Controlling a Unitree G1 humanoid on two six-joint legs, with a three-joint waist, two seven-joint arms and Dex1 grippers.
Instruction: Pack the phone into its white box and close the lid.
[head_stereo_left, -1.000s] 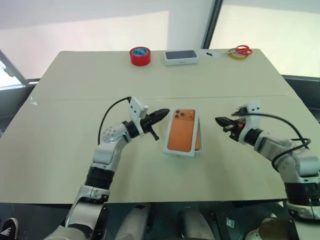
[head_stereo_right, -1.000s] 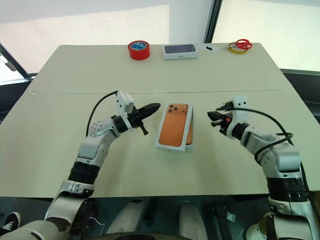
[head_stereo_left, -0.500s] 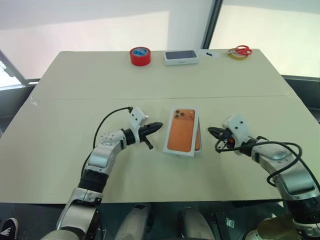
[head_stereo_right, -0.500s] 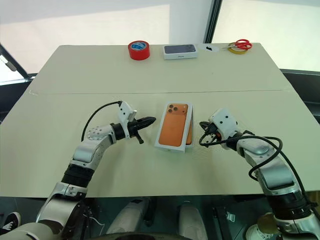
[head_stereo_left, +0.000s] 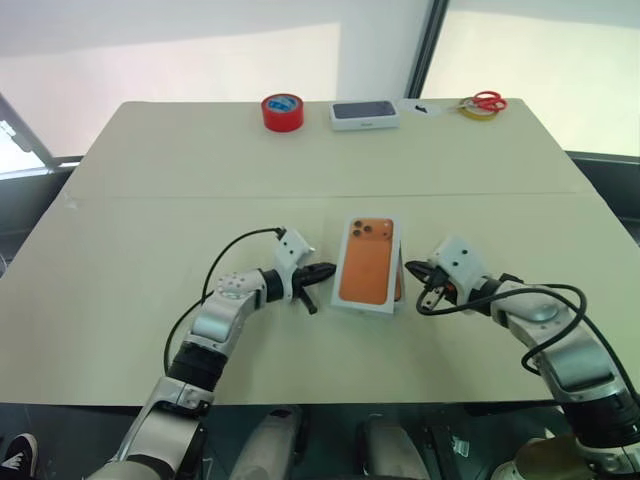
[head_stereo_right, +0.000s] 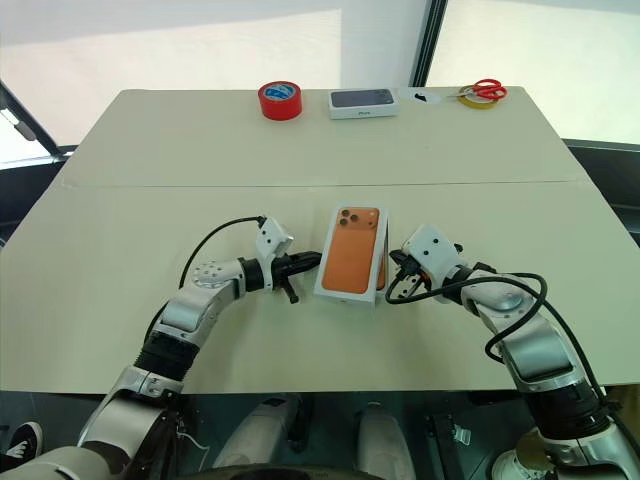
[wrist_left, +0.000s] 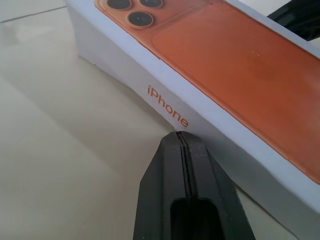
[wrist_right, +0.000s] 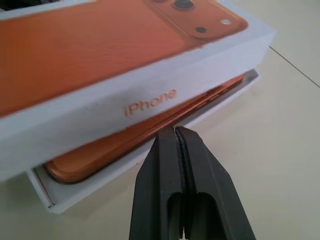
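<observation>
Both arms have come down and inward over the last second to bracket the half-closed package at the middle of the pale beige desk: the left tool, its two black fingers pressed together, now points at the long side wall of the shallow white cardboard lid with the orange phone picture on top, its tip just beside that wall, while the right tool, fingers likewise together and holding nothing, has swung in from well apart to sit near the opposite side. The right wrist view shows why the job is not finished: the lid rides askew, and beneath its raised edge the slim orange smartphone lies in the shallow white cardboard tray, whose rim juts out past the lid. The phone is thus packed, but the lid is not yet seated. With both closed tools now at the package's flanks, the likely next step is to nudge the lid square over the tray and press it down. A red tape roll, a dark-topped white box and red-handled scissors sit untouched along the far edge
</observation>
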